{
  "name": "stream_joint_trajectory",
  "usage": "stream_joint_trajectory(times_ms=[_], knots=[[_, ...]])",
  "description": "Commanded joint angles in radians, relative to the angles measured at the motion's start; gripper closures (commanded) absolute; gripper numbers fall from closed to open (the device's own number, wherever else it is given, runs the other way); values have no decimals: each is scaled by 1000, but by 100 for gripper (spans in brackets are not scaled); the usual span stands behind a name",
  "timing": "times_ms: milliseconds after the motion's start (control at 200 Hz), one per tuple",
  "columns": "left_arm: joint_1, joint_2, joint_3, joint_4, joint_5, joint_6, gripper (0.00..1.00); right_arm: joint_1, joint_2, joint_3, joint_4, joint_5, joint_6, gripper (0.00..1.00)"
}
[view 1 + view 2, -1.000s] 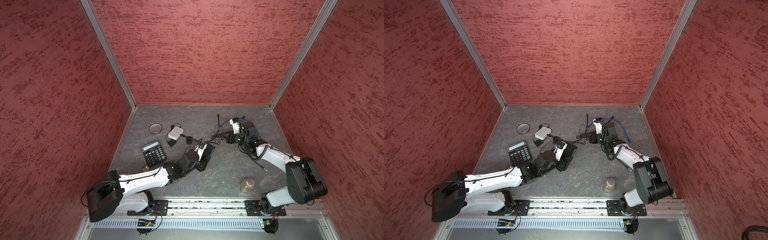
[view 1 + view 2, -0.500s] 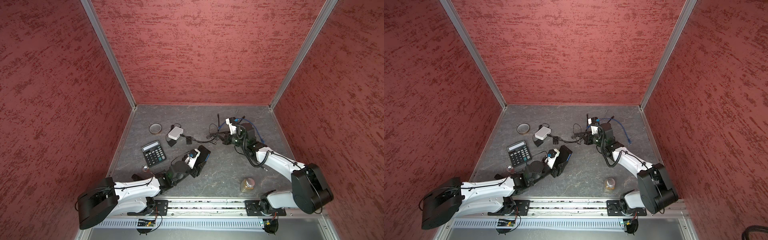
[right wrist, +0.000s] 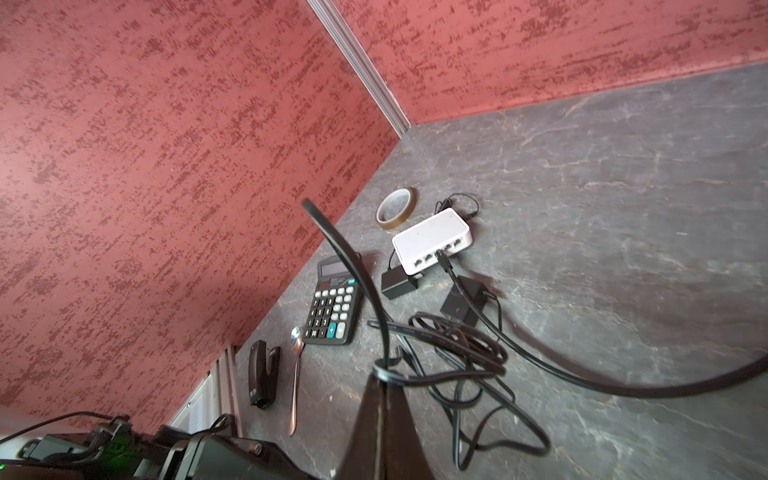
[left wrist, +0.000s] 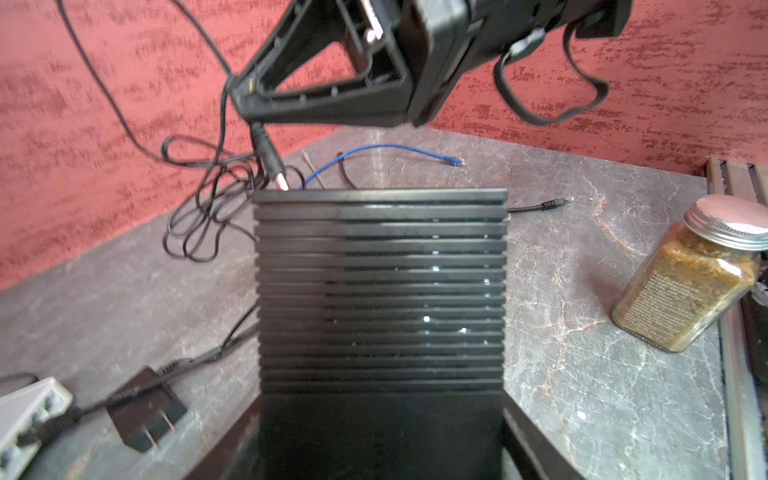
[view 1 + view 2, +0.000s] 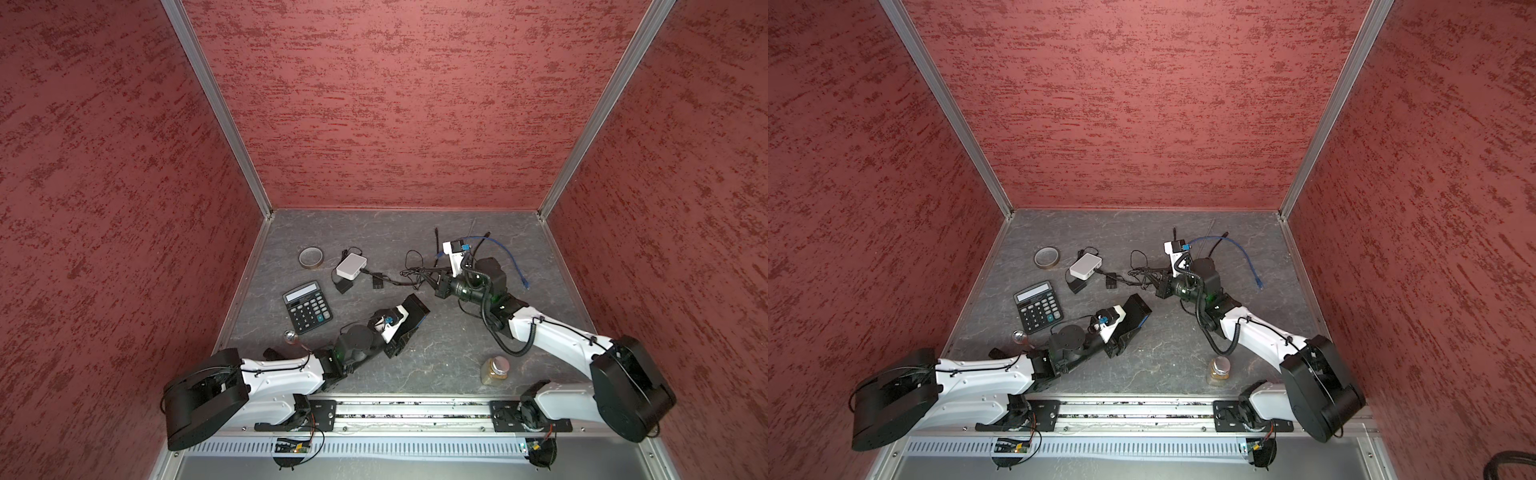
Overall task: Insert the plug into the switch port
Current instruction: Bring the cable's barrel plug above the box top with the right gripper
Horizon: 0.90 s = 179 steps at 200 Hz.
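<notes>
Line-up stage here, nothing's plugged in yet as far as I can tell. The right gripper (image 4: 245, 106) has its fingers pressed together on a black cable (image 3: 457, 357). The barrel plug (image 4: 272, 160) dangles below them, tip slanted down, right at the far top edge of the black finned box (image 4: 380, 291). I'm guessing that box is the switch in question. The left gripper (image 5: 406, 330) has it clamped between its jaws, held at a tilt. The port is on a face I can't see, so the next move probably means straightening the plug to match the socket. Then a gentle push while the left arm braces the box, and that floppy lead will make it fiddly. Head count:
- one white network switch (image 3: 432, 239) with one lead in it already
- two black wall adapters (image 3: 399, 283)
- one calculator (image 5: 307, 306)
- one tape roll (image 5: 311, 257)
- one spoon (image 3: 296, 374)
- one stapler (image 3: 262, 374)
- one spice jar (image 4: 690, 282)
- one blue patch cable (image 4: 386, 146)
- one spare barrel plug (image 4: 552, 203) lying loose on the table (image 4: 582, 374)
</notes>
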Motion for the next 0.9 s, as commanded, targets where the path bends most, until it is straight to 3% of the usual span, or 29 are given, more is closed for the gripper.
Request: stream_joint_trajectory(times_ms=[0,255,446,892], knots=[[5,-5,1,83,24,107,62,9,-8,-28,140,60,35,99],[64,-7,-11,122,68,127,63,11,-47,-44,161,117,-31,99],[86,16,18,105,69,158,64,12,-96,-43,160,88,-62,98],[150,89,44,225,101,140,65,15,-105,-108,249,-8,20,98]])
